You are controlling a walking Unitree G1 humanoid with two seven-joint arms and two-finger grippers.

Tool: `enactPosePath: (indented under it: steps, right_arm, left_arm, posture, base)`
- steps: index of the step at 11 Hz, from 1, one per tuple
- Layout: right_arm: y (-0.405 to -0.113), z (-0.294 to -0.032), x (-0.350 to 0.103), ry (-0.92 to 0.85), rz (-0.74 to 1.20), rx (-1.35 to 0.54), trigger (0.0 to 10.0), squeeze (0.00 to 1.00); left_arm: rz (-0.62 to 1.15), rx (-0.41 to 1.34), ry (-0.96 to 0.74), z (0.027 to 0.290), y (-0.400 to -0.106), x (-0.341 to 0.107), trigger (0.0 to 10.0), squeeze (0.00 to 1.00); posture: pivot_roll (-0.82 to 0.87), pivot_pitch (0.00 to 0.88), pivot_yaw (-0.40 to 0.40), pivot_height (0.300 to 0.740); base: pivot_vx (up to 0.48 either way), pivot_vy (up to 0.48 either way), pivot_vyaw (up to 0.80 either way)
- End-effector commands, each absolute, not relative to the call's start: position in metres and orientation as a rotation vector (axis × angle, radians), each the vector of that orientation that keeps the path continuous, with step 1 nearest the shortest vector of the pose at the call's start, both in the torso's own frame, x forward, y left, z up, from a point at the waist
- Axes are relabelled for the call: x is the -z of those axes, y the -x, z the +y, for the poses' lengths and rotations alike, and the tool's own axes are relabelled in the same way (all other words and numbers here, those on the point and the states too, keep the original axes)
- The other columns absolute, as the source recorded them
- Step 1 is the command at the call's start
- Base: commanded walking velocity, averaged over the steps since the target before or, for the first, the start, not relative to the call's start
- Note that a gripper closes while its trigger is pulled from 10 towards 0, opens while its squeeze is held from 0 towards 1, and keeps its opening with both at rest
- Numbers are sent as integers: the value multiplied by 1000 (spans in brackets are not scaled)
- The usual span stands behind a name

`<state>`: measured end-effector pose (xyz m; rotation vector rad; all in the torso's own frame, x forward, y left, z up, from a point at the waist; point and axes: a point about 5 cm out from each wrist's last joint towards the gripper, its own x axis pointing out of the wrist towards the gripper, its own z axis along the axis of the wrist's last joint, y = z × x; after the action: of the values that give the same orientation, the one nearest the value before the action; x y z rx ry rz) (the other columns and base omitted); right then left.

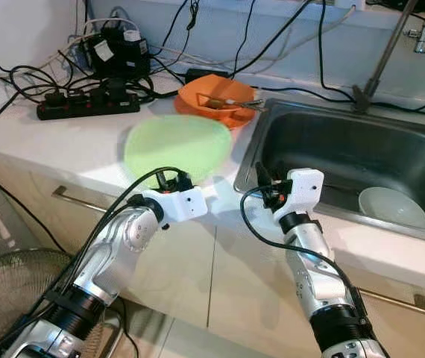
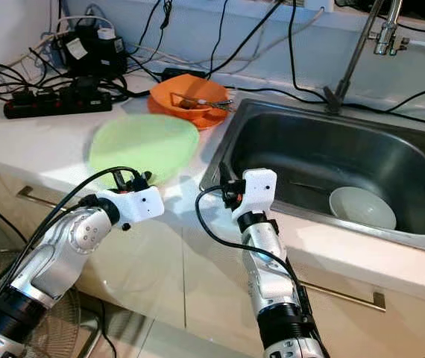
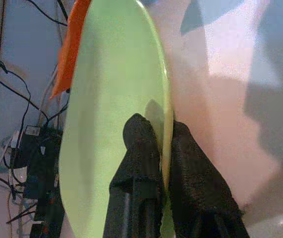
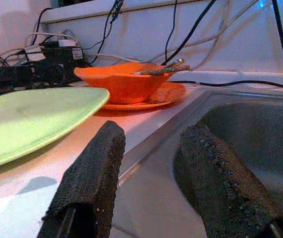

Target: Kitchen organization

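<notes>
Green plate (image 1: 179,145) lies on the white desk (image 1: 41,138), its near edge at the desk's front lip, and the left hand (image 3: 162,148) is clenched on that near rim, one black finger above the plate and one below it. Just behind the plate, touching or nearly touching its far edge, stands an orange bowl (image 1: 214,97) on an orange plate (image 4: 151,96), with a utensil (image 4: 162,69) resting across the bowl. To the right of both is the steel sink (image 1: 347,153), and a white bowl (image 1: 393,206) sits upright in its near right corner. The right hand (image 4: 149,163) hovers at the front left corner of the sink, between the green plate and the basin, its two fingers spread apart and grasping nothing. At the back left of the desk lie a black power strip (image 1: 86,103) and a tangle of black cables (image 1: 19,78). A faucet (image 1: 391,52) rises behind the sink. A fan grille (image 1: 11,298) stands on the floor at lower left.
</notes>
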<state>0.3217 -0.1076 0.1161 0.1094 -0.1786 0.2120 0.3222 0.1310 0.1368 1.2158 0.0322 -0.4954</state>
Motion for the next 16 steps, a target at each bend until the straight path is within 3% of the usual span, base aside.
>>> enactPosePath:
  steps: [1,4,5,6,8,9,10,11,12,13,16]
  right_arm:
    - [-324,-108,-118,-109,-180,-207,10000,0]
    - [-325,-108,-118,-109,-179,-207,10000,0]
    - [-326,-108,-119,-108,-179,-210,10000,0]
    - [-327,-107,-120,-110,-183,-212,10000,0]
    - [-328,-106,-125,-122,-193,-217,10000,0]
    - [-329,-105,-127,-149,-197,-221,10000,443]
    - [-330,-104,-132,-177,-206,-229,10000,1000]
    - [-332,-102,-139,-205,-222,-237,10000,1000]
    - [-336,-99,-154,-282,-239,-245,10000,573]
    - [-339,-95,-172,-374,-262,-278,10000,0]
    - [-341,-87,-210,-544,-286,-355,10000,0]
  left_arm:
    - [169,545,-1207,137,-316,-107,0,0]
    - [35,422,-1269,139,-322,-128,0,0]
    - [-51,343,-1274,138,-325,-142,8784,0]
    - [-100,305,-1273,137,-326,-150,10000,0]
    - [-173,237,-1275,137,-326,-163,10000,0]
    - [-198,209,-1272,137,-326,-167,10000,0]
    - [-243,181,-1267,136,-326,-174,10000,0]
    - [-267,171,-1270,135,-326,-178,10000,0]
    - [-293,179,-1266,132,-326,-182,10000,0]
    - [-311,193,-1262,127,-326,-183,10000,0]
    - [-365,279,-1250,105,-323,-182,10000,0]
  posture:
    - [218,1,-24,740]
    - [222,0,-26,740]
    - [226,0,-29,740]
    - [226,2,-29,740]
    - [224,4,-28,740]
    - [224,0,-28,740]
    - [225,0,-28,740]
    - [224,0,-27,740]
    - [222,0,-24,740]
    - [219,0,-21,740]
    - [215,0,-22,740]
  base:
    - [0,0,0]
    - [0,0,0]
    - [0,0,0]
    - [0,0,0]
    - [0,0,0]
    - [0,0,0]
    - [0,0,0]
    - [0,0,0]
    - [0,0,0]
    - [0,0,0]
    - [0,0,0]
